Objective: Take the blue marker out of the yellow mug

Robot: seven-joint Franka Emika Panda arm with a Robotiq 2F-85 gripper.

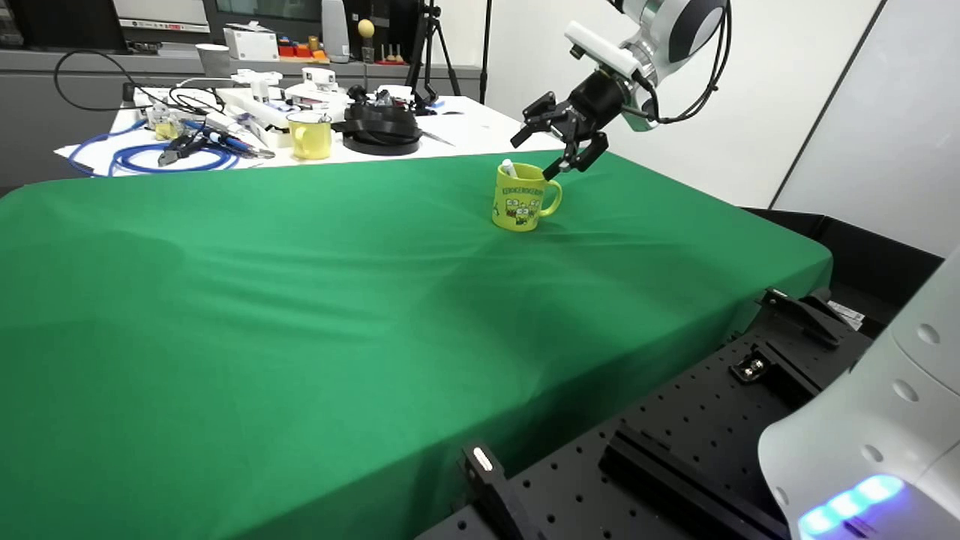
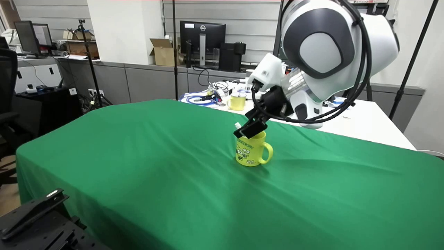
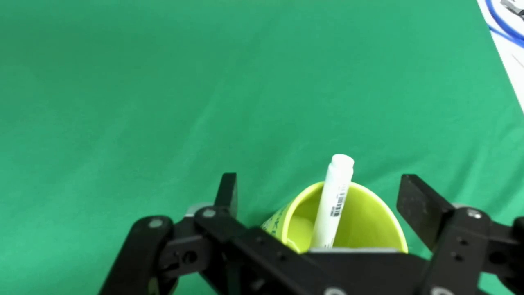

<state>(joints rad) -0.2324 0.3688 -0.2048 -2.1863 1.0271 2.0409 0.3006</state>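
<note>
Both exterior views look obliquely down across the green desk (image 1: 300, 300) toward the far white desk (image 1: 486, 133). In an exterior view the mug (image 2: 250, 154) appears closer. Wrist view: close above, facing down past the gripper (image 3: 318, 189) into that mug, shared by all three.

So the counter (image 1: 315, 315) here is draped in a green cloth (image 2: 166, 166), meaning the actual top is hidden. It hangs down over the sides in both exterior views, and the corners look kinda rounded under it. Bit wrinkly too, soft creases running across, and the wrist view picks up some as well. In an exterior view the yellow mug (image 1: 519, 206) sits upright on the cloth, closer to the far edge than the near one, and its handle points picture-right in both exterior views.
</note>
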